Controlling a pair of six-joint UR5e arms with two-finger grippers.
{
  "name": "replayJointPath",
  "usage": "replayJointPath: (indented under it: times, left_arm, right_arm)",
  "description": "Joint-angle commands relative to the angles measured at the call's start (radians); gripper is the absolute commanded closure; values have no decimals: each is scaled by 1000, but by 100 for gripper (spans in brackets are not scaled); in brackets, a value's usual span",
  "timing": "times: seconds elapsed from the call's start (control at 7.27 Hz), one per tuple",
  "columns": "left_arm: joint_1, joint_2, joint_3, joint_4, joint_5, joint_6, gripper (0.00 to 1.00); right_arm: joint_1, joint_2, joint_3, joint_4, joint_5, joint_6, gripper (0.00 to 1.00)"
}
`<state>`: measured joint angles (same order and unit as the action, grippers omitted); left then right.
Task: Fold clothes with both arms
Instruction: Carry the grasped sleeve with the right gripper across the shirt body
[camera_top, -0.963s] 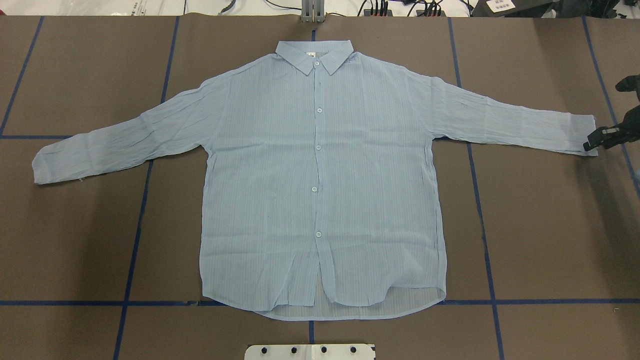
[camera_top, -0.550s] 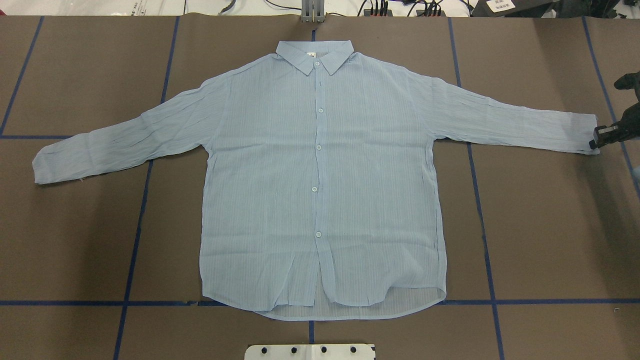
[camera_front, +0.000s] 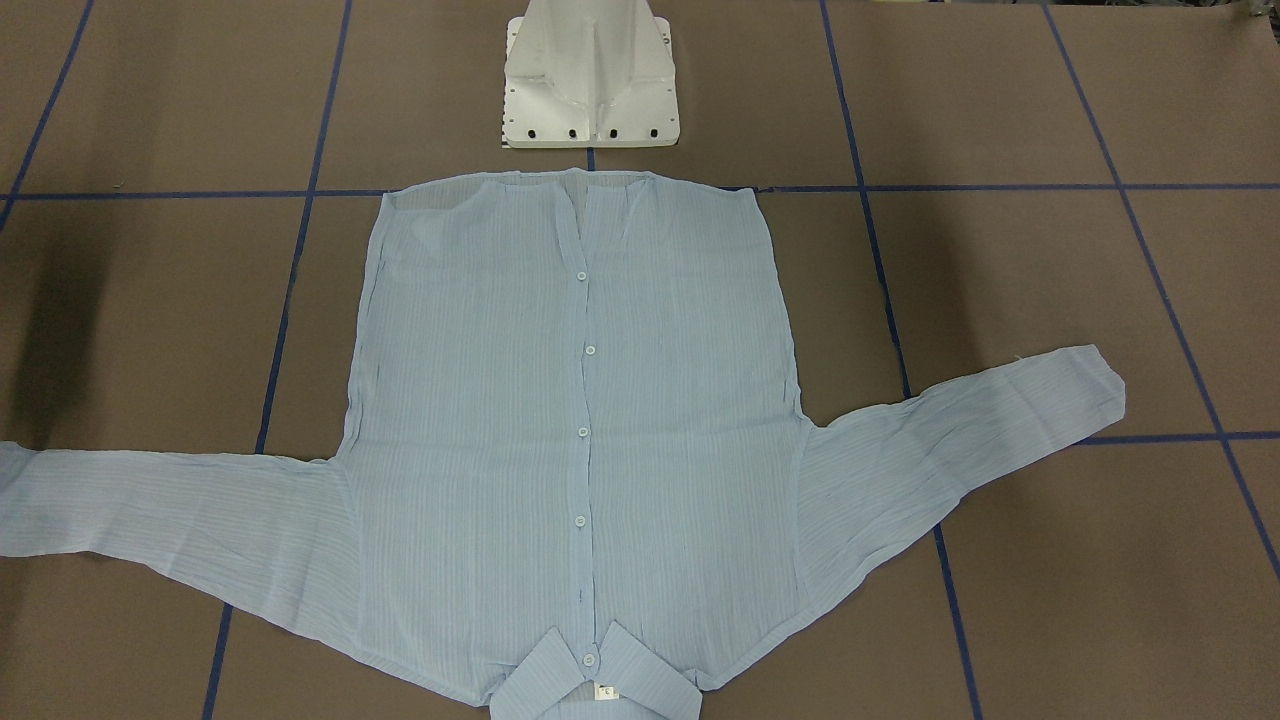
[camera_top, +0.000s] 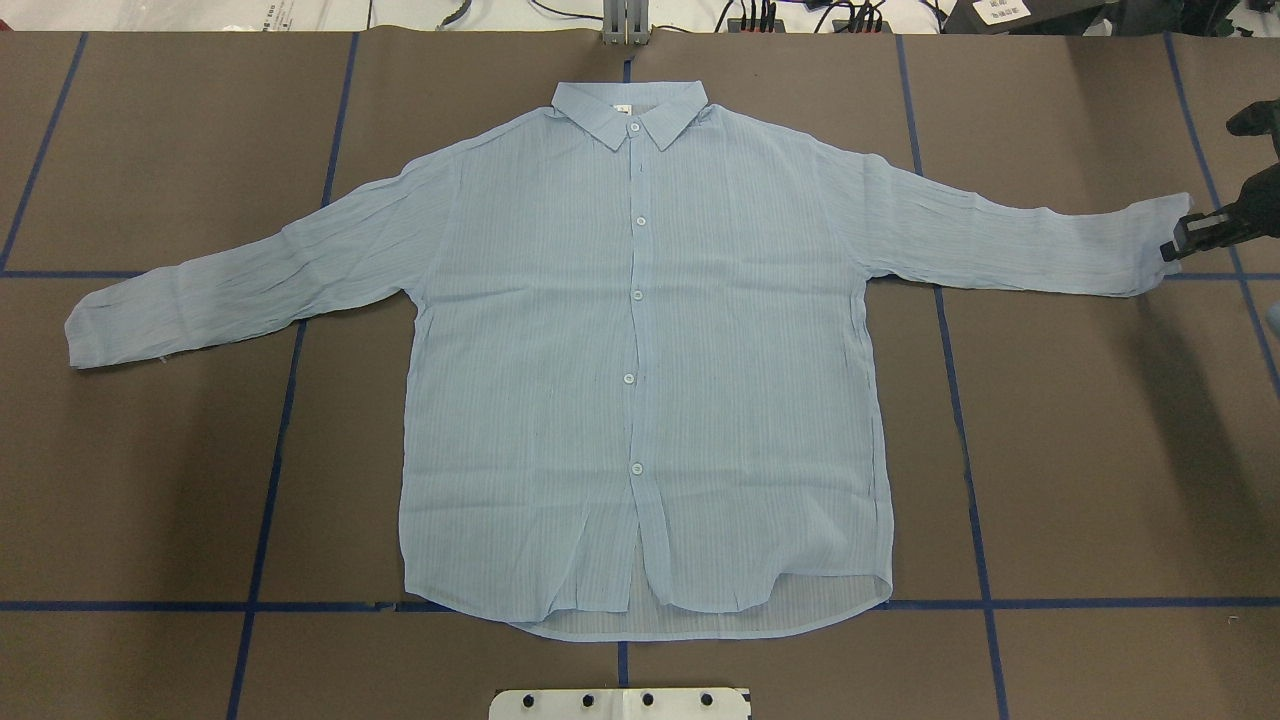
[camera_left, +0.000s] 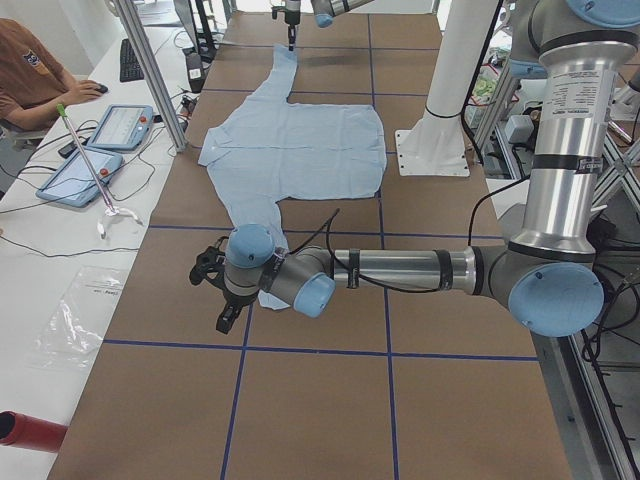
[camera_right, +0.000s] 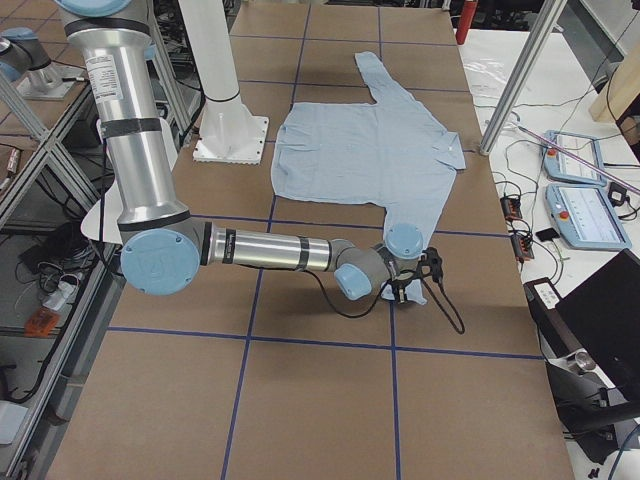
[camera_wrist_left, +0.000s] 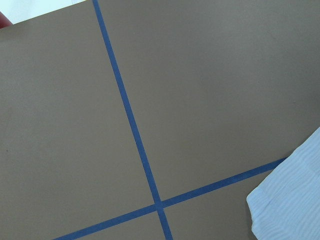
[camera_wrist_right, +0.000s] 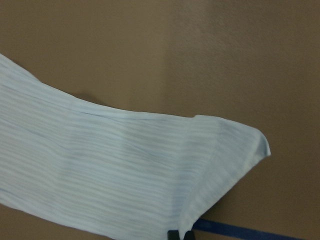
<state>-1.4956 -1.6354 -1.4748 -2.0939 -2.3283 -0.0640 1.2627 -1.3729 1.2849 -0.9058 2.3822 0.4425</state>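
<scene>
One thin, light-blue shirt (camera_top: 640, 380) lies spread front-up on the brown surface (camera_top: 1080, 450). Its hem is just in front of the white pedestal (camera_top: 620, 703), its collar (camera_top: 630, 112) is farthest from it, and a sleeve reaches out to either side. The cloth looks light, limp and quick to crease. I judge it will sag and slide rather than hold a shape, so cuffs, hem corners and shoulders seem the sound places to take it.

Far out on the pedestal's right, the right hand (camera_top: 1172, 247) has its fingers pressed together on that sleeve's cuff (camera_wrist_right: 225, 150), pinching the edge. Far out on the pedestal's left, the left hand (camera_left: 222, 305) hovers beside the other cuff (camera_wrist_left: 292, 200); I cannot tell whether it is spread or closed.

Blue tape lines (camera_top: 1100, 603) cross the surface. Beyond the collar, away from the pedestal, tablets (camera_left: 120, 125) sit on a separate white surface beside a seated person (camera_left: 30, 70), probably outside the folding path.
</scene>
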Motion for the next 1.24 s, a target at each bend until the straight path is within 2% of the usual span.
replayJointPath:
  times: [0.0,0.14,0.41,0.69,0.96,1.1]
  left_arm:
    - [0,0,1,0,1,1,0]
    - [0,2,4,0,0,4,0]
    - [0,8,10,0,1,4,0]
    - [-2,19,10,0,1,7,0]
    - [-3,23,10,0,1,9,0]
    - [-3,23,11,0,3,9,0]
  right_arm:
    - [12,90,111,-40,78,34,100]
    - [-6,168,143,-85,80,115,100]
    - [-76,317,154,-88,78,233,100]
    - [-200,487,152,-81,39,425,100]
    - [-317,581,174,-74,-62,478,100]
    - [-398,600,178,-80,-180,479,100]
